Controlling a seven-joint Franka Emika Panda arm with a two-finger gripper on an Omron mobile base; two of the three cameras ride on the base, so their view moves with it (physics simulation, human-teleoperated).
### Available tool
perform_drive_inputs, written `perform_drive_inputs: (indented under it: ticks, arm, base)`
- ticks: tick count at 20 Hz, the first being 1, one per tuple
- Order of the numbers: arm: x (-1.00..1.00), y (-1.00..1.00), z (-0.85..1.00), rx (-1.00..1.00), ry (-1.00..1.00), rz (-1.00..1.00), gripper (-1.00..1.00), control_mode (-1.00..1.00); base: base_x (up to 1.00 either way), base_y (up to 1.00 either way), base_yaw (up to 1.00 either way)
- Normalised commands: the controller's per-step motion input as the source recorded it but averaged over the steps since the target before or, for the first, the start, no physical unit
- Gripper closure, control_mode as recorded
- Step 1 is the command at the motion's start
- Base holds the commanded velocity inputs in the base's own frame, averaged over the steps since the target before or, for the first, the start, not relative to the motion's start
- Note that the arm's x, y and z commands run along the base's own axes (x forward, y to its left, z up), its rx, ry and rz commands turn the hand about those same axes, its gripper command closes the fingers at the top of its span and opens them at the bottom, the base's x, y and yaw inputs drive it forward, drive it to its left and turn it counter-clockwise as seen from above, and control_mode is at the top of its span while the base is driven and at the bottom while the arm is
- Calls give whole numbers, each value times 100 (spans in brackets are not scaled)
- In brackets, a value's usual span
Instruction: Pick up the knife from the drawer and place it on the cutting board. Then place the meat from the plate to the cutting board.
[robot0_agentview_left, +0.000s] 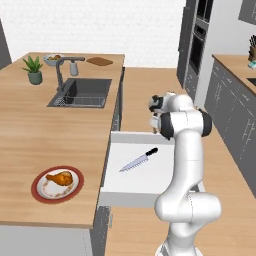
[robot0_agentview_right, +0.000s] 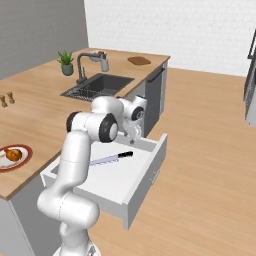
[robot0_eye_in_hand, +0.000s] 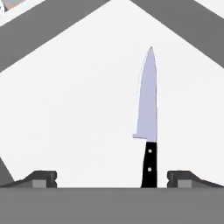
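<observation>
Low right in the hand view, my wide-open, empty gripper (robot0_eye_in_hand: 111, 177) should shift over the knife (robot0_eye_in_hand: 148, 131) handle before closing.

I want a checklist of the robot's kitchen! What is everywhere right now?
Surface: wooden countertop with a sink.
Job's things: knife lies flat in the open drawer; meat on the plate; cutting board at the far end, bare.
Clutter: potted plant, grey bowl, faucet, two shakers.
Gripper: gripper open above the drawer, knife handle below its tips, holding nothing.
Cables: nothing seen.
Surroundings: wood floor, grey cabinets, wall oven.
</observation>
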Motion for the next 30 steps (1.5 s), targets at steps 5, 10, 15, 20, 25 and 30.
perform_drive_inputs:
  ticks: [5, 10, 15, 20, 25, 30]
  arm:
    - [-17, 35, -55, 1, -37, 0, -100, -100]
    - [-21, 51, -42, -7, -32, 0, -100, -100]
    - [23, 6, -5, -12, -5, 1, -100, -100]
    - [30, -6, -9, -7, 8, 3, -100, -100]
    - [26, -4, -18, -6, 9, 3, -100, -100]
    - [37, -7, -13, 0, 19, 4, -100, -100]
  base:
    - [0, 0, 0]
    - [0, 0, 0]
    - [0, 0, 0]
    - [0, 0, 0]
    - [0, 0, 0]
    - [0, 0, 0]
